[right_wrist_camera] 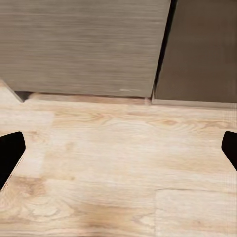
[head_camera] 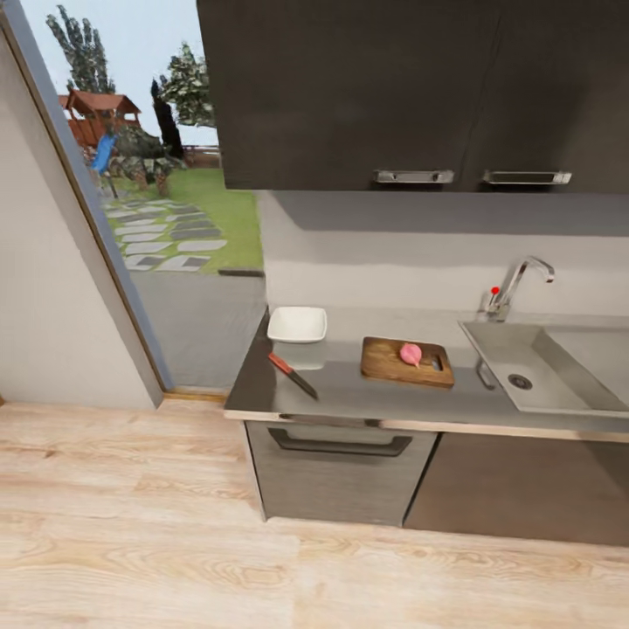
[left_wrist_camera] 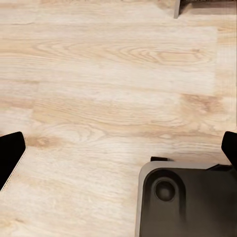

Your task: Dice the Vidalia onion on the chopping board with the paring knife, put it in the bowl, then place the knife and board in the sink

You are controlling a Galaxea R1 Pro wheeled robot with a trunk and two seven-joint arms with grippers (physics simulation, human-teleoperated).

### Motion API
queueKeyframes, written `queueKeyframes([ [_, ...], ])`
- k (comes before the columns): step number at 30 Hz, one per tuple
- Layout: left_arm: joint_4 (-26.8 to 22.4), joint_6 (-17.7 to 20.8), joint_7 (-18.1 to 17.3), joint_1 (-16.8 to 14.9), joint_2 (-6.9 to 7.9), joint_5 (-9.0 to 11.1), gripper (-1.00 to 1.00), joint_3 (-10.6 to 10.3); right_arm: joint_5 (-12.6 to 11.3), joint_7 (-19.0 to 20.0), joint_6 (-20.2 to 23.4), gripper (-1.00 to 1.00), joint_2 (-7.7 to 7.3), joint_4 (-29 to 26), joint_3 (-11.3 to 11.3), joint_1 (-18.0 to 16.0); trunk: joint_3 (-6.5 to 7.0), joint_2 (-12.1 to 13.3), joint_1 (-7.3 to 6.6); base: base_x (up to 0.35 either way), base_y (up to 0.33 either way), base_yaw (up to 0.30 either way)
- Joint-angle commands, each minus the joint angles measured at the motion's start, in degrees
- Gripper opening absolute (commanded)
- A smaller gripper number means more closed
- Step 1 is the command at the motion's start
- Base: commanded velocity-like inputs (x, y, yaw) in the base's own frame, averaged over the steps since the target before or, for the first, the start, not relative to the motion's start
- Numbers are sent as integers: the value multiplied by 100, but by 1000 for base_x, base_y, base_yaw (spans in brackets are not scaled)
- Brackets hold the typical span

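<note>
In the head view the pinkish Vidalia onion [head_camera: 411,354] rests on the brown chopping board [head_camera: 407,362], which lies on the grey countertop [head_camera: 349,395]. The paring knife [head_camera: 293,376] lies left of the board, and the white square bowl [head_camera: 297,324] stands behind the knife. The steel sink [head_camera: 542,367] with its chrome tap [head_camera: 515,286] is at the right. My left gripper [left_wrist_camera: 121,153] is open over the wooden floor. My right gripper [right_wrist_camera: 121,153] is open too, hanging low in front of the cabinet fronts [right_wrist_camera: 84,44].
Dark wall cabinets [head_camera: 411,92] hang above the counter. A glass door [head_camera: 157,175] to a garden is on the left. A plain grey front with a handle [head_camera: 339,441] sits below the counter. The robot's dark base [left_wrist_camera: 187,202] shows under the left gripper. Light wood floor [head_camera: 131,524] lies before the counter.
</note>
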Motion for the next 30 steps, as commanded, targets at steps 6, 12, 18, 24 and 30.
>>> queueKeyframes([
  [6,-2,-14,32,-2,3,56,100,-50,33,41,-7,100,8,-6,-42,2,45,-10,4,0,256,0],
  [12,0,-16,32,-2,-7,56,100,-50,33,41,-7,100,0,-2,-42,2,100,-10,4,0,17,0],
  [18,0,-20,32,-2,-7,56,100,-50,33,41,-7,100,-1,-2,-42,2,154,-10,4,0,1,0],
  [24,0,-22,32,-2,-7,56,100,-50,33,41,-7,100,-1,-2,-42,2,208,-10,4,0,0,0],
  [30,8,-19,32,-2,-20,56,100,-56,33,41,-7,100,-1,-2,-42,2,262,-10,4,0,0,0],
])
